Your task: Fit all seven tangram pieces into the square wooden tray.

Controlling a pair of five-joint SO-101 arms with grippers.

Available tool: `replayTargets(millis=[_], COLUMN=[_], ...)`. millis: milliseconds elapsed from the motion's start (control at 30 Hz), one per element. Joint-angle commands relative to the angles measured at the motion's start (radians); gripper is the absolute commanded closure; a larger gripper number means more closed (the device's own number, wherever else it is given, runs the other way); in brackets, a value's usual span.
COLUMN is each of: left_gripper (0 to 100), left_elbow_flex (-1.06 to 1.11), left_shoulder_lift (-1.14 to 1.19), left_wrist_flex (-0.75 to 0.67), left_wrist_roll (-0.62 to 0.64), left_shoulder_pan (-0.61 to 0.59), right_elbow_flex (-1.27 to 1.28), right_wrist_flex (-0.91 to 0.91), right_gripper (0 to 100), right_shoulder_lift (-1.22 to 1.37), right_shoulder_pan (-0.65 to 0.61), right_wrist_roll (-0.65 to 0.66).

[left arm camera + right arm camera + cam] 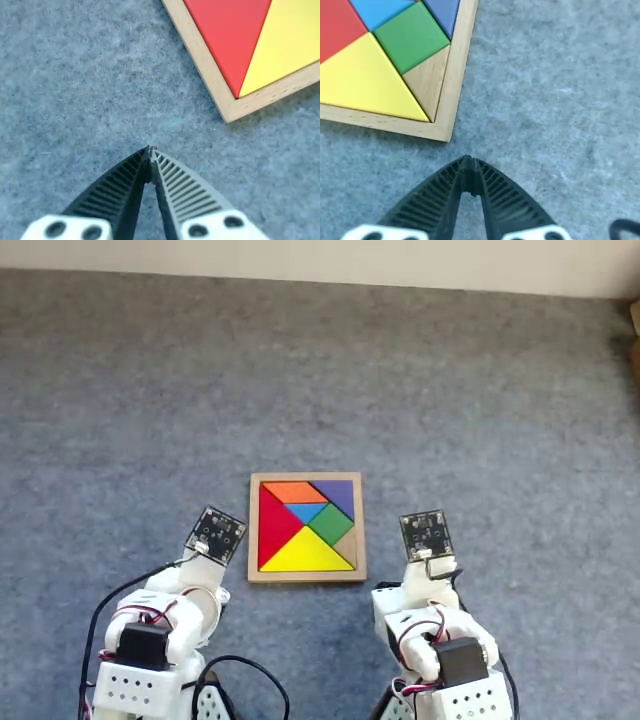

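Grey felt (320,370) covers the table under both arms. The square wooden tray (307,576) lies on it between the two grippers and a little ahead of them, apart from both.

The left gripper (151,150) hangs low over the felt with its jaws pressed together and nothing between them. The tray's rim (200,57) and its nearest corner lie just ahead of the fingertips, towards the right arm. The right gripper (468,160) is closed in the same way, tips meeting and empty. The tray's other near corner lies just ahead of it, towards the left arm, rim (457,65) clear of the fingers.

Inside the tray, the big red triangle (275,525) fills the side nearest the left gripper. The big yellow triangle (305,555) lies along the edge closest to both grippers. The orange parallelogram (290,491) sits along the far edge, on the left gripper's side. The purple piece (338,495) takes the far corner on the right gripper's side. The green square (330,524) sits tilted on the right gripper's side, touching the yellow. The small blue triangle (305,511) is in the middle, between orange and green. A small wood-coloured triangle (427,82) fills the corner nearest the right gripper, between green and yellow. I cannot tell whether it is a piece or bare tray floor.
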Motion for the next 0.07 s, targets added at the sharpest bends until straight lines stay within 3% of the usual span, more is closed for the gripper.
replayTargets(millis=[0,33], left_gripper=[99,99], left_elbow_flex=[0.019,0.019], left_shoulder_lift=[-0.041,-0.041], left_wrist_flex=[0.008,0.008], left_wrist_roll=[0.008,0.008], left_shoulder_pan=[-0.005,-0.005], right_elbow_flex=[0.147,0.147], right_wrist_flex=[0.004,0.004], right_gripper=[99.3,99.3], right_shoulder_lift=[-0.018,-0.018], right_shoulder_pan=[-0.012,-0.012], right_wrist_roll=[-0.005,-0.005])
